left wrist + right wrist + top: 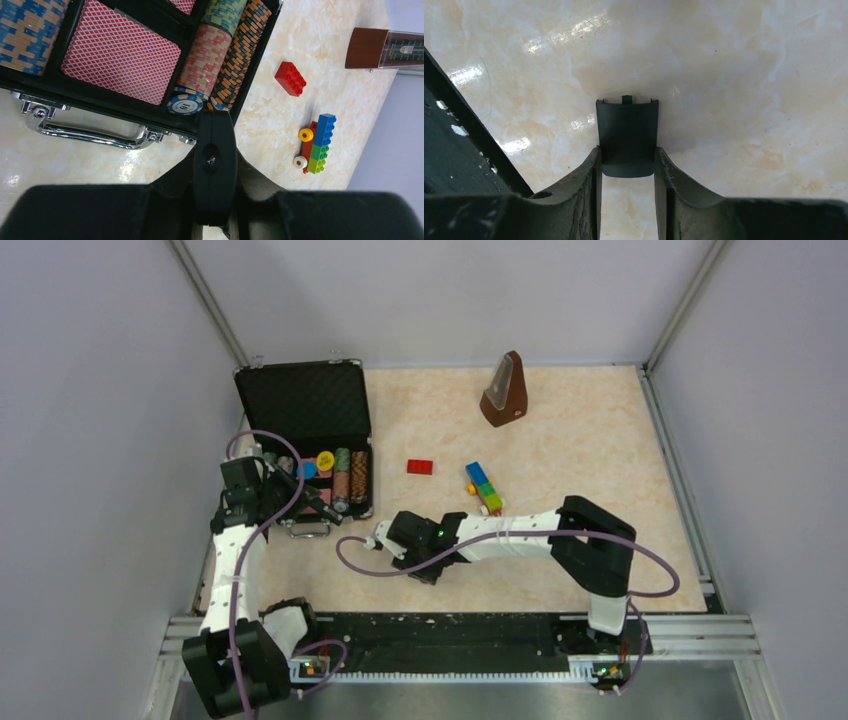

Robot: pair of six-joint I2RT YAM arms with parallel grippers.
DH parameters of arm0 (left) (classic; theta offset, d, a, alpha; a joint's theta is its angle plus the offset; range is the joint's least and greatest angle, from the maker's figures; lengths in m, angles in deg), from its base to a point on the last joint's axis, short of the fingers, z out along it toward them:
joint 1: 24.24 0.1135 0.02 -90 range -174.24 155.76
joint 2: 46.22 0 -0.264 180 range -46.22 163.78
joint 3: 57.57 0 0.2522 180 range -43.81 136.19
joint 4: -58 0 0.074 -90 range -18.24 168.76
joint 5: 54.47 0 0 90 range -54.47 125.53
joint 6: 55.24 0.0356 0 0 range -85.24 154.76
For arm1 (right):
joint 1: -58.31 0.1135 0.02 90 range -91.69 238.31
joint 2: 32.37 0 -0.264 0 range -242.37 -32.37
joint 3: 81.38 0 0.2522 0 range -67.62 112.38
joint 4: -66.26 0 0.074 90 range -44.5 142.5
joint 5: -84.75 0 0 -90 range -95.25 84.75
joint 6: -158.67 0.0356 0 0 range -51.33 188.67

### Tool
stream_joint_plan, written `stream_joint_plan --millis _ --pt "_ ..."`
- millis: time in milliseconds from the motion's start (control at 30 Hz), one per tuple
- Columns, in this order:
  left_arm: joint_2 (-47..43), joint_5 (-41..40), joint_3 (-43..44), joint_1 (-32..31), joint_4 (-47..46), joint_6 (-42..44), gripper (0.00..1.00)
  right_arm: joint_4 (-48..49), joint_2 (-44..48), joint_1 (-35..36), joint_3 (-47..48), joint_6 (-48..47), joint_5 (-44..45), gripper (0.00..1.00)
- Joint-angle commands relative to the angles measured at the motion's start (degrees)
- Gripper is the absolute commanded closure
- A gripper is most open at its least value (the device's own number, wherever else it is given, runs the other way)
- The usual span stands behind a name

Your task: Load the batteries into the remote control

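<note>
Our right gripper (626,167) pinches the small black squarish cover piece (626,131) over the table (749,75), our left gripper (215,192) clamps the slim flat black plastic remote control (215,145) beside the black case (90,95) at the left, and the batteries, which we cannot see, seem already loaded.

The near end of the remote control (215,160) shows between my left fingers; the case (100,99) runs off the top and left edges, the metronome (370,47) off the right.
</note>
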State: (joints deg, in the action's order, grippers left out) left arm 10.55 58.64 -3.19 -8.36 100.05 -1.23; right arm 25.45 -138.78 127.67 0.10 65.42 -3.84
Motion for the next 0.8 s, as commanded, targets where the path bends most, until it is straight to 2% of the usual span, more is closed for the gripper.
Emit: stream_joint_plan --millis 0,233,467,600,767 --pt "-0.41 1.08 0.65 0.55 -1.67 1.04 1.00 -4.00 -4.39 0.23 0.33 2.41 2.68 0.72" --pt "-0.78 7.82 -1.32 0.57 -4.86 1.73 1.00 -1.65 -0.15 -0.40 -0.58 7.09 2.77 0.73" --pt "-2.91 17.57 -8.50 -0.26 -15.26 -1.95 1.00 -0.53 5.89 -1.72 -0.99 10.55 3.81 0.70" --pt "-4.50 19.57 -11.13 -3.71 -18.93 -2.50 1.00 -0.25 9.92 -2.22 -1.58 11.74 3.87 0.69" --pt "-6.08 18.39 -13.10 -11.91 -23.67 -3.26 1.00 0.88 15.78 -2.39 -2.79 12.55 3.16 0.69"
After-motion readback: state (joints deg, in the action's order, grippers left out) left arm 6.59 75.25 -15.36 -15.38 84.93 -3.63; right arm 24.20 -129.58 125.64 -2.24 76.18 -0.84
